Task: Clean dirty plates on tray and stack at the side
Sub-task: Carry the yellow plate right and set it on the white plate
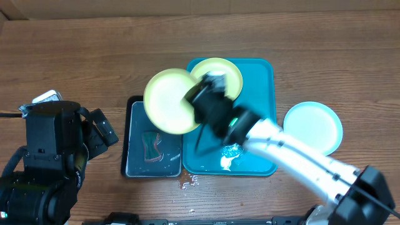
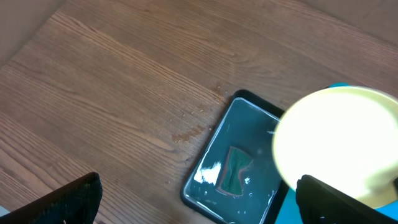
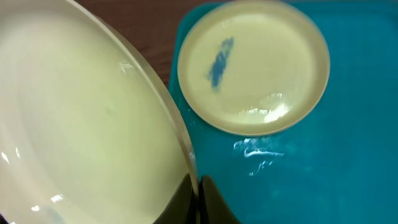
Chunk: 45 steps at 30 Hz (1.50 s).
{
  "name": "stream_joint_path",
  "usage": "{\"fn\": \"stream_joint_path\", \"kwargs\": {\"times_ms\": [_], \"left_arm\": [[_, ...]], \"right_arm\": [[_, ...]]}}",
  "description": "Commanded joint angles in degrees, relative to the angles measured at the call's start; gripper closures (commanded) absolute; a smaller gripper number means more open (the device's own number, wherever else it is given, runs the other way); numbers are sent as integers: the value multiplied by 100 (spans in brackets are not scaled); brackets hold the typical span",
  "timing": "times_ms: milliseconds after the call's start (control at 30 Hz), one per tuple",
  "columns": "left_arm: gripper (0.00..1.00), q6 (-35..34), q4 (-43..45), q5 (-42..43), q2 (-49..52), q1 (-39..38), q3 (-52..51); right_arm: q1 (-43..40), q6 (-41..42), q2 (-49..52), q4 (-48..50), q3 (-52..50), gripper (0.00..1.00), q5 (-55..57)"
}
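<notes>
Plate (image 1: pixel 164 99) gripped by its rim in right jaws, partly over basin (image 1: pixel 127 144); left jaws wide, empty.

The right gripper (image 3: pixel 198 202) sits at the bottom edge of the view, its two dark fingers pinched together on the rim of the held plate (image 3: pixel 81 124). This pale yellow-green plate spreads up and to the left of the fingertips and fills that whole side, its glossy rim curving down to the pinch. Ahead of the fingers and slightly right, a second plate (image 3: pixel 255 68), also yellow-green, lies flat on the turquoise tray (image 3: pixel 348 162). It carries a short blue smear (image 3: pixel 219 60) left of its centre. Wet glints (image 3: pixel 258 152) shine on the tray between that plate and the fingers. A wedge of brown table (image 3: pixel 161 43) shows ahead-left, beyond the tray's rounded corner
</notes>
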Motion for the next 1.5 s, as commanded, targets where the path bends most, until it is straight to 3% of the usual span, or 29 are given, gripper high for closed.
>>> {"fn": "stream_joint_path", "kwargs": {"times_ms": [0,233,367,500,667,867,900,933,967,1033,1167,1300,1467], "left_arm": [[0,-94,7,-133,-2,15,57],[0,-94,7,-133,-2,15,57],[0,-94,7,-133,-2,15,57],[0,-94,7,-133,-2,15,57],[0,-94,7,-133,-2,15,57],[0,-94,7,-133,-2,15,57],[0,-94,7,-133,-2,15,57],[0,-94,7,-133,-2,15,57],[0,-94,7,-133,-2,15,57],[0,-94,7,-133,-2,15,57],[1,-94,7,-133,-2,15,57],[0,-94,7,-133,-2,15,57],[0,-94,7,-133,-2,15,57]], "right_arm": [[-1025,278,-409,-26,149,96,-2677],[-3731,267,-684,-1252,146,96,-3176],[-5191,-435,-662,-2214,13,96,-3167],[-6264,-861,-640,-2889,-306,96,-2549],[-7180,-1152,-640,-2872,-1198,96,-2415],[-7331,-1320,-640,-2188,-2151,96,-2562],[-7320,-1320,-643,-2197,-2144,89,-2579],[-7296,-1320,-662,-2210,-2114,67,-2594],[-7283,-1316,-691,-2243,-2074,55,-2594],[-7272,-1316,-791,-2376,-1928,47,-2708],[-6999,-1620,-1226,-2717,-1386,44,-3032],[-6203,-2317,-1777,-2747,-612,44,-3554],[-4817,-2385,-2006,-1862,-260,44,-3622]]}}
